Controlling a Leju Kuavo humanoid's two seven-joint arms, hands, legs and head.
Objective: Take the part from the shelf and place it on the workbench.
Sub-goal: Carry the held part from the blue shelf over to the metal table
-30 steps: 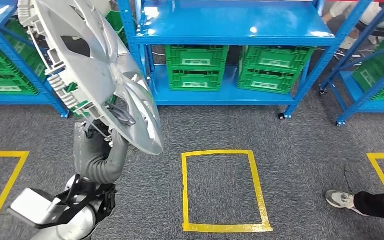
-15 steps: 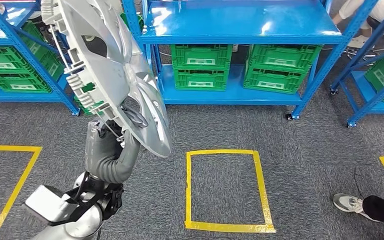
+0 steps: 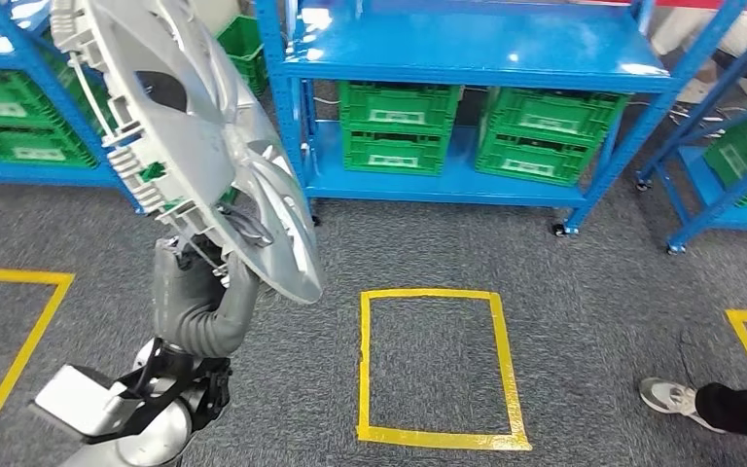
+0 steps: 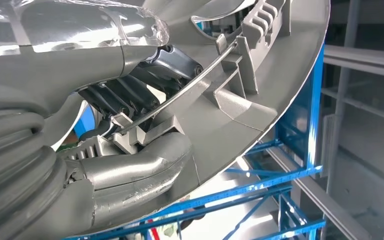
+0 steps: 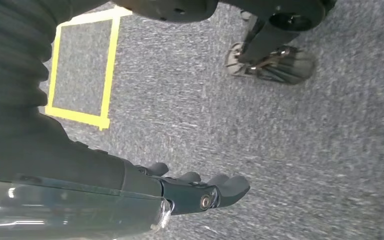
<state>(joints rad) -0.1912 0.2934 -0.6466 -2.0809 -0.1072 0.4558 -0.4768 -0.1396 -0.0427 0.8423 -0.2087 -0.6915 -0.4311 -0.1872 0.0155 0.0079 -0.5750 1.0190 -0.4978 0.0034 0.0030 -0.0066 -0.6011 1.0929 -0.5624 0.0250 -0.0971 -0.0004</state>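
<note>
The part is a large silver wheel cover (image 3: 185, 126) with ribbed clips along its rim. It is tilted on edge and raised at the left of the head view, in front of the blue shelving. My left hand (image 3: 199, 277) grips it from below at its lower rim. In the left wrist view the dark fingers (image 4: 130, 97) reach through a spoke opening and the grey thumb presses the back of the wheel cover (image 4: 260, 100). My right hand (image 5: 195, 192) hangs over the grey carpet, fingers stretched out and holding nothing.
Blue shelf racks (image 3: 467, 58) stand ahead with green crates (image 3: 394, 126) on the lower level. A yellow taped rectangle (image 3: 433, 365) marks the carpet in front, with another yellow outline (image 3: 19, 331) at the left. A person's shoe (image 3: 671, 397) is at the lower right.
The whole picture has shifted a little, so the camera has moved. The wheel cover stays in my left hand at about the same height and tilt.
</note>
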